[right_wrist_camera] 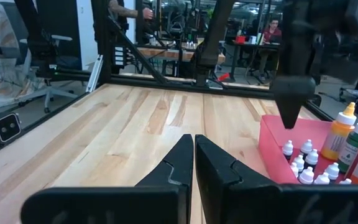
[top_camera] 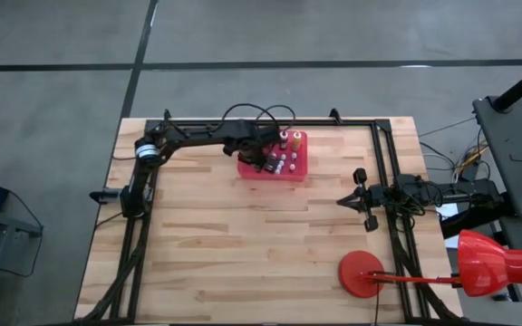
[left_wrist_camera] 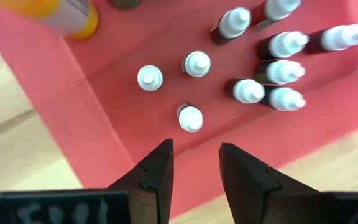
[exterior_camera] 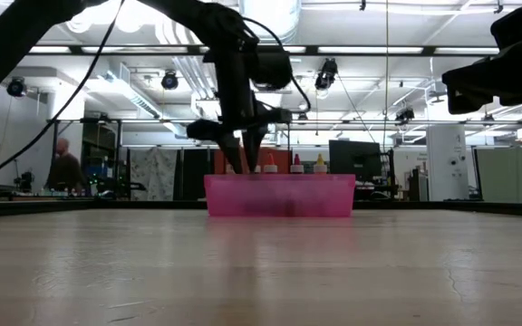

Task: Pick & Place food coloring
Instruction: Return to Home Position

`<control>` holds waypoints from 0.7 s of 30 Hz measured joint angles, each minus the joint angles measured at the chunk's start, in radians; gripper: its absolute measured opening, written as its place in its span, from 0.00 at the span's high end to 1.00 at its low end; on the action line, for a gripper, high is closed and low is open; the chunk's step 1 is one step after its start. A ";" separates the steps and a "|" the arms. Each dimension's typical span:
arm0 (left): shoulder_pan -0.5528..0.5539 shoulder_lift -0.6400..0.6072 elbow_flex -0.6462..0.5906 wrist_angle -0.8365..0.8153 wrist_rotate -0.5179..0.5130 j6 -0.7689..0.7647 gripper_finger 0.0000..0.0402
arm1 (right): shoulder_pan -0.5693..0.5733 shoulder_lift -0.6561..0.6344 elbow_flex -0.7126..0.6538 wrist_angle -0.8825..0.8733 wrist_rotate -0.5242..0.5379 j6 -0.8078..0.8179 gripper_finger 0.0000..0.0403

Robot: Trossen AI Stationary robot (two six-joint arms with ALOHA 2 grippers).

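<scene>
The food coloring bottles [left_wrist_camera: 247, 90] all stand upright inside the pink tray [top_camera: 301, 174], which lies on the far half of the wooden table [top_camera: 243, 244], about midway between its left and right edges. In the left wrist view roughly ten small bottles with white caps are gathered on the tray floor, most of them packed close together and three a little apart. The taller bottles [right_wrist_camera: 340, 134], orange, green and red, stand along the far side of the tray.

The left gripper [left_wrist_camera: 196, 149] hangs just above the tray's left part. Its two fingers are spread with a clear gap between them and nothing is in that gap. One white-capped bottle [left_wrist_camera: 190, 118] stands on the tray floor just past the fingertips, untouched.

The right gripper [right_wrist_camera: 194, 140] waits well apart at the table's right side, pointing left toward the middle, fingers pressed together and empty.

A red round base [top_camera: 362, 272] rests near the table's near right corner. In the low view a person [exterior_camera: 62, 167] stands in the room beyond the table, far left.
</scene>
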 joint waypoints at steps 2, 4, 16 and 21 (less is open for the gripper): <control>0.000 -0.019 0.000 0.000 0.003 0.017 0.75 | 0.000 0.000 0.000 0.000 0.000 -0.002 0.98; 0.000 -0.040 0.000 -0.004 0.004 0.021 0.77 | 0.000 0.000 0.000 0.000 0.000 0.000 0.98; -0.016 -0.082 -0.001 0.049 0.005 0.175 1.00 | 0.000 0.000 0.000 0.000 0.000 -0.001 0.98; -0.034 -0.096 -0.002 0.120 0.007 0.327 1.00 | 0.000 0.000 0.000 0.000 0.000 -0.001 0.98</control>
